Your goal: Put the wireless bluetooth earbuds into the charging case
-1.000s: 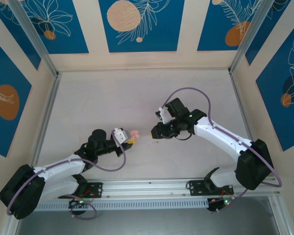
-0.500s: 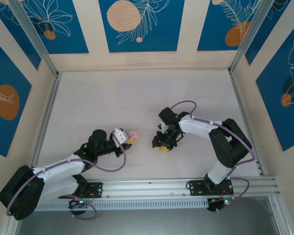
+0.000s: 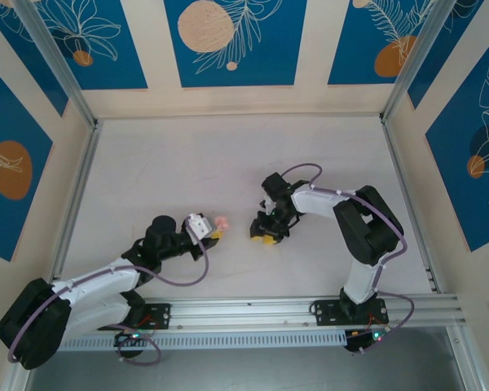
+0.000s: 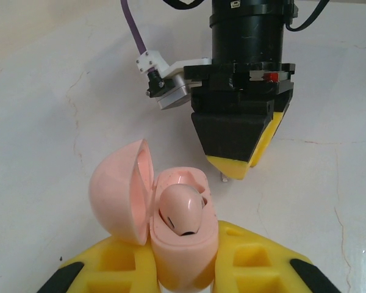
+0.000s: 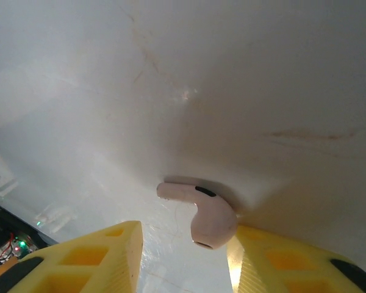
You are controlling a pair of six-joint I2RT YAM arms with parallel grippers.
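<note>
Now, the left gripper is seen clamped tight on the pale pink charging case, which is pinched at its lower half between the two yellow fingers and carried well above the table. The case is held open. Its domed lid is swung back on the hinge and stands up on the left in the left wrist view, hollow side turned toward the base. One seated earbud, also pale pink, is nested in the base with its rounded head up and a small dark patch turned toward the camera.

Over on the other side, the right gripper is pointed down at the table at a tilt, just beside the open case but apart from it, as is shown from above. Its jaws are parted to a moderate gap and nothing is gripped. The loose pink earbud is lying on the table between the fingertips. It is tucked close against the right-hand finger in the right wrist view; whether it is actually touched cannot be told. A clear stretch of table is left between it and the other finger.

The bud is lying flat. Its short stem runs along the tabletop and points toward the left-hand finger, so the long axis is set roughly across the jaw gap. The bulbous head is turned down toward the camera, and a dark strip is showing along the top of the stem.
</note>
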